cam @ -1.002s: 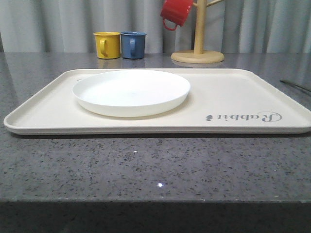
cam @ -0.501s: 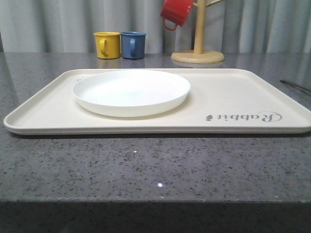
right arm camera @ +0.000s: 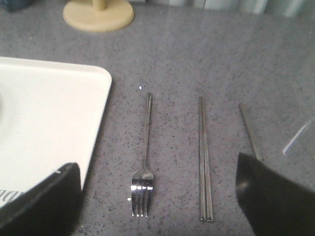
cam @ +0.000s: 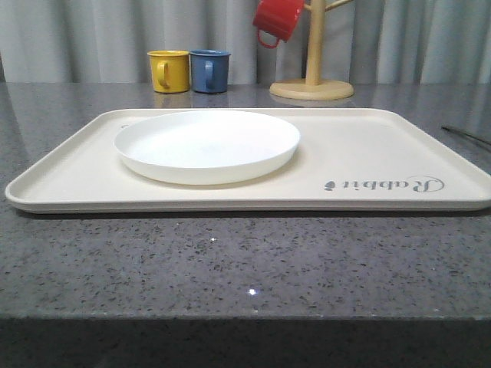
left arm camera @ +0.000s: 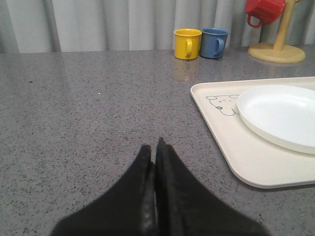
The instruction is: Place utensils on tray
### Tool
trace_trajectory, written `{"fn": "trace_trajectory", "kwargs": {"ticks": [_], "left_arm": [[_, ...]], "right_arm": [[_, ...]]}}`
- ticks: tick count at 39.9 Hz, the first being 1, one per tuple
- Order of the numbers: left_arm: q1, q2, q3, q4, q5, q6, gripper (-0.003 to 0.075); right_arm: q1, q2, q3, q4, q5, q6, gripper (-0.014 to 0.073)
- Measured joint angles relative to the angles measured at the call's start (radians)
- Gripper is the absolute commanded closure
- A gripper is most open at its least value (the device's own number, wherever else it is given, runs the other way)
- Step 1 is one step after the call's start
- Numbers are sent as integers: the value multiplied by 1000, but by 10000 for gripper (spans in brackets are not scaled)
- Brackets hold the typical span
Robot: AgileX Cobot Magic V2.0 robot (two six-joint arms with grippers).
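Cream rectangular tray (cam: 368, 153) sits on a speckled grey stone table (cam: 230, 268), with a round white plate (cam: 207, 144) resting on its left half. Off the tray to its right, a silver fork (right arm camera: 145, 157) lies on the table beside a pair of metal chopsticks (right arm camera: 204, 157). Right gripper (right arm camera: 157, 196) hangs above them with jaws spread wide; left gripper (left arm camera: 155, 157) has its jaws pressed together, holding nothing
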Motion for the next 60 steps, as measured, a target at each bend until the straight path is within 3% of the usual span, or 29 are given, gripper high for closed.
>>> {"fn": "trace_trajectory", "kwargs": {"ticks": [13, 21, 34, 47, 50, 55, 60], "left_arm": [[0, 0, 0, 0, 0, 0, 738], [0, 0, 0, 0, -1, 0, 738], [0, 0, 0, 0, -2, 0, 738], [0, 0, 0, 0, -2, 0, 738], [0, 0, 0, 0, -2, 0, 738], [0, 0, 0, 0, -2, 0, 738], [0, 0, 0, 0, -2, 0, 738]], "right_arm": [[0, 470, -342, 21, 268, 0, -62], [0, 682, -460, 26, 336, 0, -62], [0, 877, -530, 43, 355, 0, -62], [0, 930, -538, 43, 367, 0, -51], [0, 930, -539, 43, 372, 0, 23], [2, 932, -540, 51, 382, 0, 244], [2, 932, -540, 43, 388, 0, 376]]}}
